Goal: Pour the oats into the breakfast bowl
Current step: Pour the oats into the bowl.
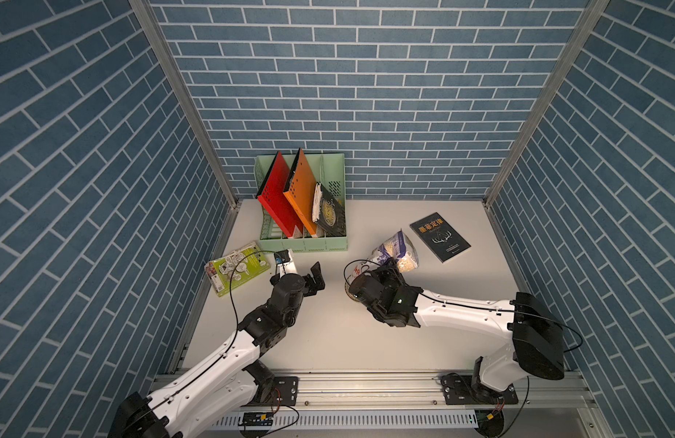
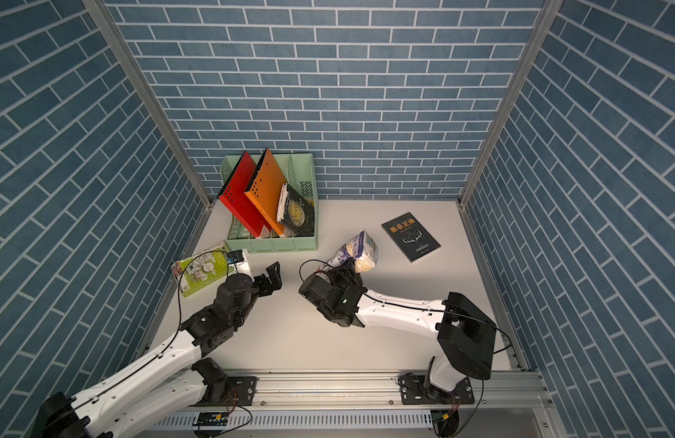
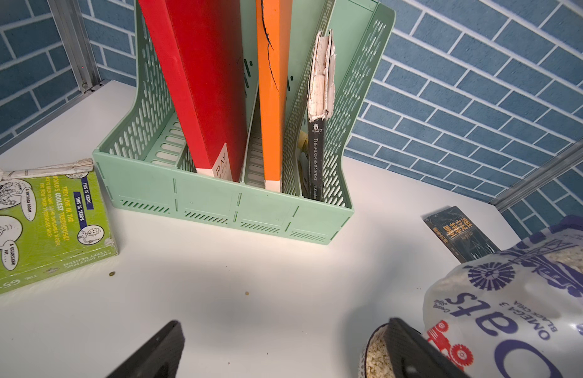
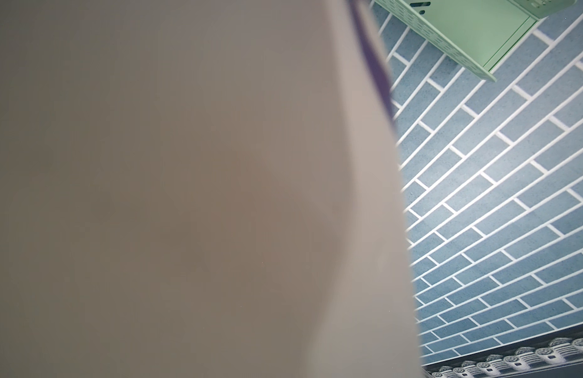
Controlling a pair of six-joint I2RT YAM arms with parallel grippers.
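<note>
Pouring is underway: the right claw (image 1: 385,267) grips the white plastic oats pouch (image 1: 398,250), tipped over the small patterned white bowl (image 3: 363,360) mid-counter (image 1: 328,333). The bowl is already part-filled, and more oats remain in the pouch. The left claw (image 1: 315,278) gapes empty at the bowl's 9 o'clock.

The left wrist view caught only a sliver of the breakfast bowl (image 3: 363,360). The rest lay behind a finger of the left hand (image 3: 283,324) and was cut by the picture's edge, as both fingers were. The oats pouch (image 3: 512,311) ran off the edge too and covered a corner of the black book (image 3: 454,235); the green book (image 3: 38,229) was likewise cropped. In both top views the bowl sat almost wholly under the right wrist, at 7 o'clock from the pouch, and the right hand's (image 1: 386,265) fingertips were lost against the pouch. The right wrist view was mostly a blurred beige mass.
</note>
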